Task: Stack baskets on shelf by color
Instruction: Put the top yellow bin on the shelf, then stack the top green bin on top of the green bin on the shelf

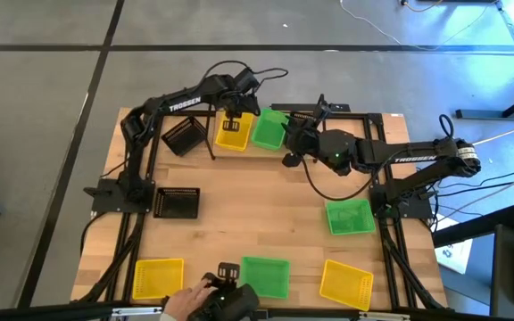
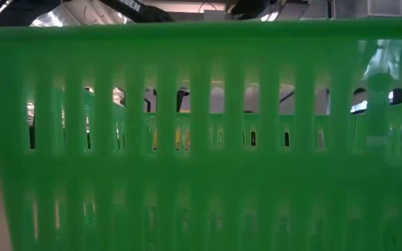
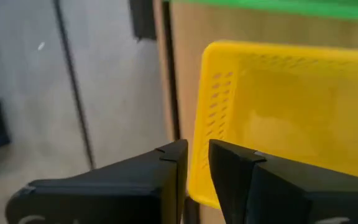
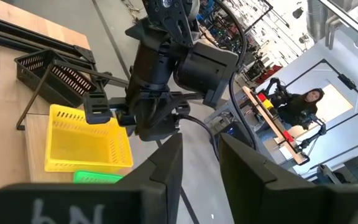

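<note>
At the table's far edge stands the shelf (image 1: 368, 117), a rack of black bars. A yellow basket (image 1: 232, 134) and a green basket (image 1: 269, 130) lie on it side by side. My left gripper (image 1: 234, 114) (image 3: 197, 160) is slightly open above the yellow basket (image 3: 278, 106) at its far side. My right gripper (image 1: 290, 135) (image 4: 201, 146) hovers at the green basket's right edge, its fingers a little apart with nothing between them; a sliver of the green basket (image 4: 98, 177) shows beside them. The right wrist view also shows the left gripper (image 4: 114, 115) over the yellow basket (image 4: 86, 146). My left gripper is above the yellow basket's slotted side wall (image 3: 199, 177) near a corner, its fingers a little apart with nothing between them. The fingers come from above, pointing down. The basket sits level, bottom on the shelf board.
A black basket (image 1: 183, 135) sits tilted left of the shelf and another black basket (image 1: 177, 202) lies flat on the table's left. Green baskets (image 1: 349, 217) (image 1: 264, 275) and yellow baskets (image 1: 157, 278) (image 1: 344, 283) lie nearer. A green basket wall (image 2: 201, 139) fills the low view. A person's hand (image 1: 184, 303) is at the near edge.
</note>
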### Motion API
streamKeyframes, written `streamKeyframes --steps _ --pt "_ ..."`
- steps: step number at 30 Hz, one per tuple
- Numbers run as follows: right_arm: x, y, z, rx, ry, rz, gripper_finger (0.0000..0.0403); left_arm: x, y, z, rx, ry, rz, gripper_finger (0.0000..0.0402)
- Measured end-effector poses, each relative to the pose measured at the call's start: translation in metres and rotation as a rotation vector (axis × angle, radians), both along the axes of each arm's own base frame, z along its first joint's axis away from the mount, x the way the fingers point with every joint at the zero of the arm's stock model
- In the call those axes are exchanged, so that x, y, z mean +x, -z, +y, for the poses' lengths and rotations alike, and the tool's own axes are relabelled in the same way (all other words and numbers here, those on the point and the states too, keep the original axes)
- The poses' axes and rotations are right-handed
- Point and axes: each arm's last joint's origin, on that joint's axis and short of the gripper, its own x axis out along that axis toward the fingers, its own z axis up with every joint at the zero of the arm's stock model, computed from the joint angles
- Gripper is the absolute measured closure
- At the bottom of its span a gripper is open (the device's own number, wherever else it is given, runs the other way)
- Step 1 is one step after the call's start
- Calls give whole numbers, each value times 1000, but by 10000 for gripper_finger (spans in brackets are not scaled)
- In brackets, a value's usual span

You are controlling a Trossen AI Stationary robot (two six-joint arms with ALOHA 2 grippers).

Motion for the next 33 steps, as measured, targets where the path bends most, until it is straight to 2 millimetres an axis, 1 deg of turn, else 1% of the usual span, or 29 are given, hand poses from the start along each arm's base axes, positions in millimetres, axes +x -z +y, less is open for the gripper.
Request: streamKeyframes --steps 4,6,9,11,15,18,20,23,26,30,33 --pt "-3 -3 0 -22 -5 18 304 0 -7 -6 65 -71 10 343" --pt "-10 -9 0 -38 -8 16 307 -2 -18 -12 71 -94 -33 343" --pt "-26 -21 0 -40 -11 -4 310 -8 -44 -27 80 -101 -123 343" --pt "-38 -25 1 -44 -26 27 313 -12 -62 -42 91 -99 -185 343" --pt "-60 -20 5 -38 -71 182 317 -24 -101 -73 98 -80 -326 343" --pt "-74 -18 10 14 -85 224 318 -35 -126 -97 76 -69 -440 343" --pt "-82 -22 14 111 -133 224 319 -43 -139 -111 57 -68 -506 343" --pt "-97 -28 20 354 -231 267 319 -54 -155 -131 28 -67 -585 343" --pt "-108 -29 26 581 -291 351 319 -64 -166 -150 -7 -64 -637 343" --pt "-119 -21 34 787 -334 502 319 -74 -175 -170 -48 -49 -673 343" --pt "-127 -8 38 921 -286 634 319 -73 -176 -182 -79 -37 -690 343"
